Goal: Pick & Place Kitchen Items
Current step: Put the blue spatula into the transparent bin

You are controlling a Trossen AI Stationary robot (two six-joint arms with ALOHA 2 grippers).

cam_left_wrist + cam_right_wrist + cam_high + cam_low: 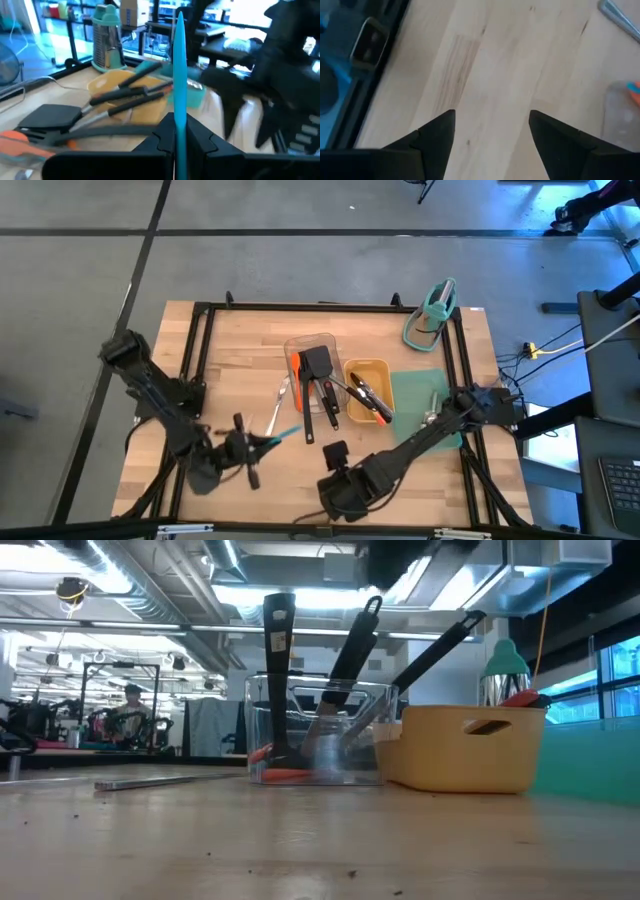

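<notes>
My two arms (160,395) are dark, jointed and slim; my right gripper (492,131) has matte black wedge-shaped fingers (432,137).

Your left arm reaches in from the desk's left side, elbow bent, with its wrist high over the front-left part of the desk. Your left gripper (262,442) points toward the middle, its fingers (200,137) pinched tight on a blue spatula (179,75) that sticks out straight ahead of them. Your right arm stretches from the right edge diagonally toward the front centre. Your right gripper (492,127) hangs above bare wood with its fingers (437,132) spread wide apart and nothing between them.
</notes>
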